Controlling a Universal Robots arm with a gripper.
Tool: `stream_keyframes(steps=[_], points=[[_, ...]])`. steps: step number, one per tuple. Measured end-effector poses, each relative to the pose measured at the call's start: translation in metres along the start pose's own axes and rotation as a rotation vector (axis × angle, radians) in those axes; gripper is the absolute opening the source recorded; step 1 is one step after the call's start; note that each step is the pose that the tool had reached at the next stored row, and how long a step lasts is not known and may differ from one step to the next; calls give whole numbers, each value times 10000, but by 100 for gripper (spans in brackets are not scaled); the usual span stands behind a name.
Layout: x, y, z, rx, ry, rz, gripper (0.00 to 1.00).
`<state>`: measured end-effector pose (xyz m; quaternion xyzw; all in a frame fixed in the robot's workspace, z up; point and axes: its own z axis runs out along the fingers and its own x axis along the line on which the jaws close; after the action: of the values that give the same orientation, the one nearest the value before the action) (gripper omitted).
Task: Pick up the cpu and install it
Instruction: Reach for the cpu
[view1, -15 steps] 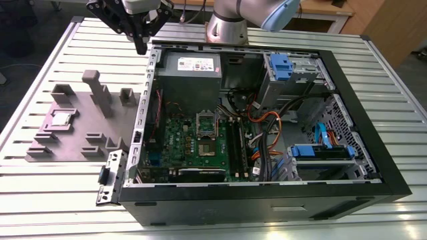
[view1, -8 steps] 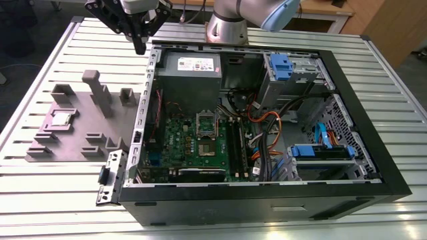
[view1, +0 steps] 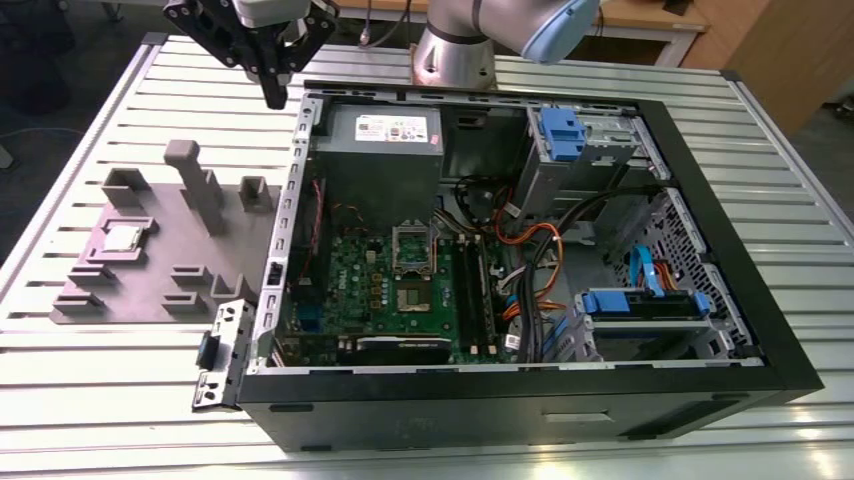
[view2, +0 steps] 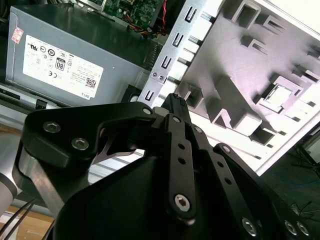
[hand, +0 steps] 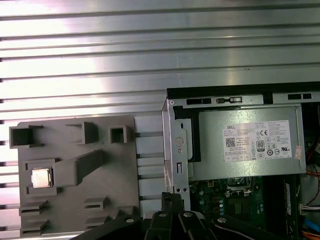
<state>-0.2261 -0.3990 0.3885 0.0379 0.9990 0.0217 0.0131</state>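
One gripper (view1: 275, 98) (view2: 176, 100) (hand: 172, 196): its jaws are clenched together with nothing between them. It hangs above the far edge of the one open computer case (view1: 694, 180), at the corner on the exterior view's left, and touches nothing. Just inside that corner lies one grey power supply (view1: 380, 140) (view2: 55, 65) (hand: 245, 150). Nearer the camera sits one green motherboard (view1: 354, 285), which carries one shiny metal socket frame (view1: 411, 245). On the exterior view's right of the case there are two blue drive brackets, one far (view1: 561, 130) and one near (view1: 641, 300). Outside the case, on the exterior view's left, one grey fixture plate (view1: 160, 260) (view2: 235, 55) (hand: 75, 200) with several raised slotted blocks rests on the slatted metal table (view1: 80, 400) (hand: 150, 50). The one cpu (view1: 123, 236) (view2: 280, 95) (hand: 41, 177) lies flat in a square recess of this plate, well apart from the gripper.
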Motion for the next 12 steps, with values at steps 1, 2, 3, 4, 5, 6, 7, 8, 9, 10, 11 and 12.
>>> stream_keyframes(steps=[1,2,3,4,5,6,7,8,9,10,11,12], points=[[8,-1,0,-1,-1,0,11],[10,-1,0,0,0,-1,11],[11,-1,0,0,0,0,11],[13,-1,0,0,0,0,11],[15,-1,-1,0,0,0,11],[18,-1,-1,0,0,0,11],[20,-2,-1,0,0,0,11],[23,-2,-1,0,-1,0,11],[25,-2,0,0,0,0,11],[26,-2,0,0,-1,-1,11],[33,-3,0,2,1,0,11],[36,-3,7,-1,-1,0,11]])
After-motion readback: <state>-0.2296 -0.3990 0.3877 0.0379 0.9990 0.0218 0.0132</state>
